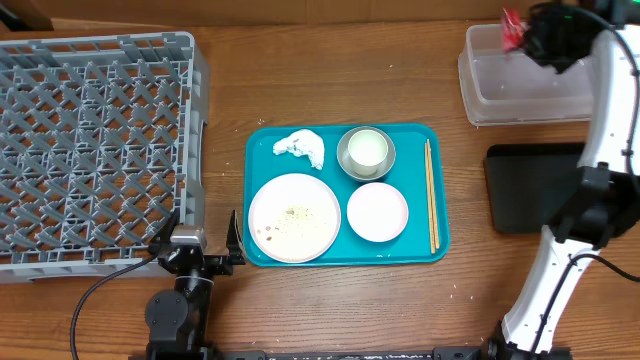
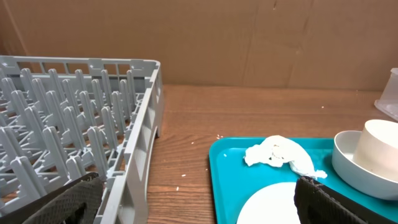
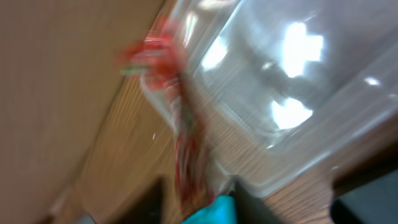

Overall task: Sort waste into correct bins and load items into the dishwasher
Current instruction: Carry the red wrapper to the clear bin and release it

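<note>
No words, labels, brands, numbers or signs can be read anywhere. The red wrapper [image 1: 512, 32], at the far corner of the clear tub [image 1: 520, 92], is too crumpled and blurred to show any lettering.

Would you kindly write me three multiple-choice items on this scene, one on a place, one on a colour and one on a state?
1. In the overhead view, where on the teal tray does the napkin lie? A upper left corner; B lower right corner; C centre.
2. What colour is the wrapper at the clear tub? A blue; B red; C yellow.
3. How is the left pincer? A shut on the napkin; B shut, empty; C open.
Key: 1 A, it fills that corner; 2 B, red shows against the tub; 3 C, its fingers stand wide apart.
</note>
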